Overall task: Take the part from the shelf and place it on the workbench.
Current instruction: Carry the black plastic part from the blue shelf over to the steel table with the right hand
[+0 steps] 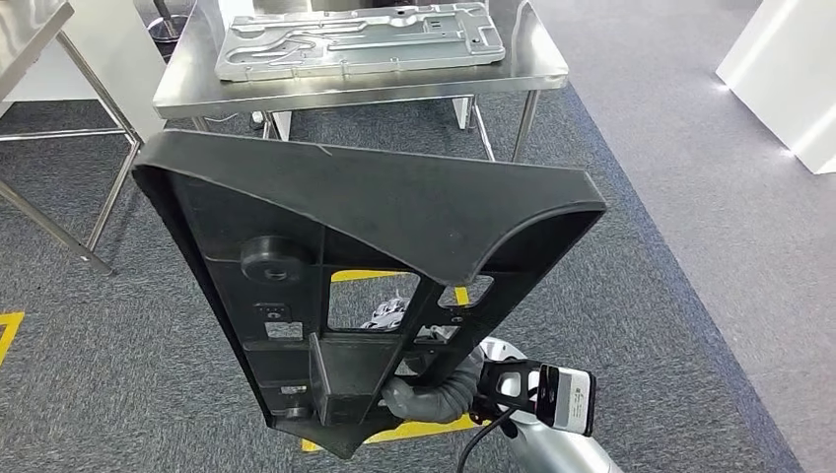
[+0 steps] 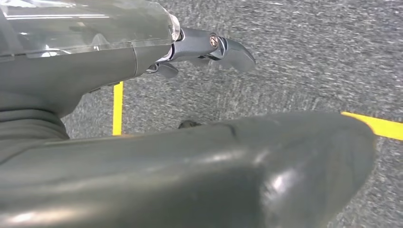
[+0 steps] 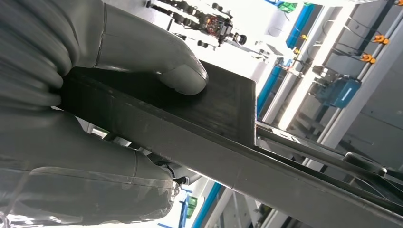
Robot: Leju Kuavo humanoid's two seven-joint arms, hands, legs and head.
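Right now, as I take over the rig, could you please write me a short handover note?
Right hand: grips the black part at its edge, thumb on top.
Left hand: holds nothing, fingers apart above the carpet, beside the part.
Part: off the shelf, carried tilted in front of the robot, above the carpet.
Workbench: ahead, steel, with a grey metal plate lying on it.
Done: part picked up.
Left: close in on the workbench and set the part down, probably on free surface beside the plate.

A steel workbench (image 1: pixel 532 71) on grey carpet (image 1: pixel 690 246) — grey metal panel (image 1: pixel 360 39) atop.
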